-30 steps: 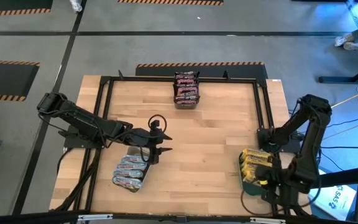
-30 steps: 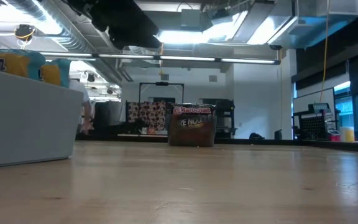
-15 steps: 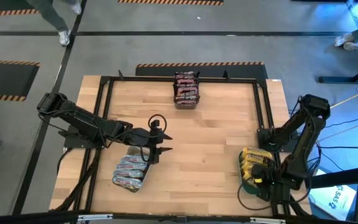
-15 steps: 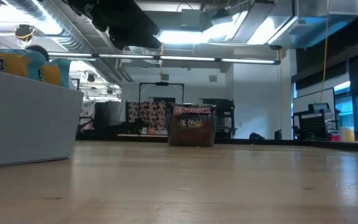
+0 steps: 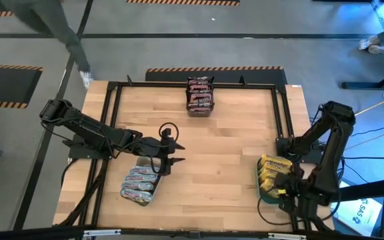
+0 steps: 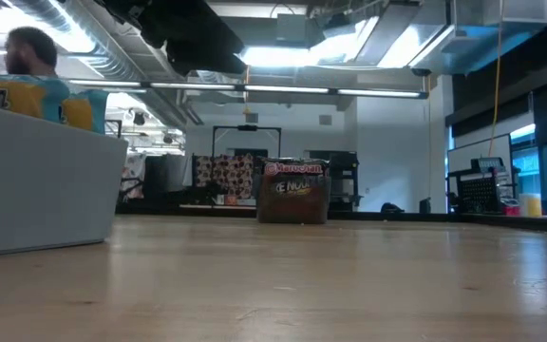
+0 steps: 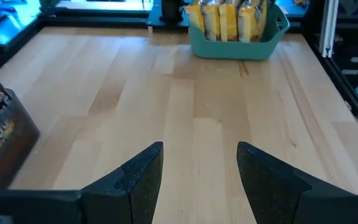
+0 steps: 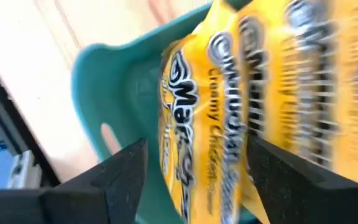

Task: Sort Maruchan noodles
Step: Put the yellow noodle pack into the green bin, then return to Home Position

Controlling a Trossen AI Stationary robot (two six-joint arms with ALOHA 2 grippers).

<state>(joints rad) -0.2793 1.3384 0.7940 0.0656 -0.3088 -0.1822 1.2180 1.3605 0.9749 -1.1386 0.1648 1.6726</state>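
Several yellow "Maruchan" noodle packets [image 8: 229, 118]

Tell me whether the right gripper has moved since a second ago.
Yes, slightly. The right gripper has moved down over the yellow packets in the teal tray, with its jaws now open.

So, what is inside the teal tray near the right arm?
The teal tray holds yellow noodle packets standing on edge, side by side. The tray floor under them is covered, so anything beneath cannot be seen.
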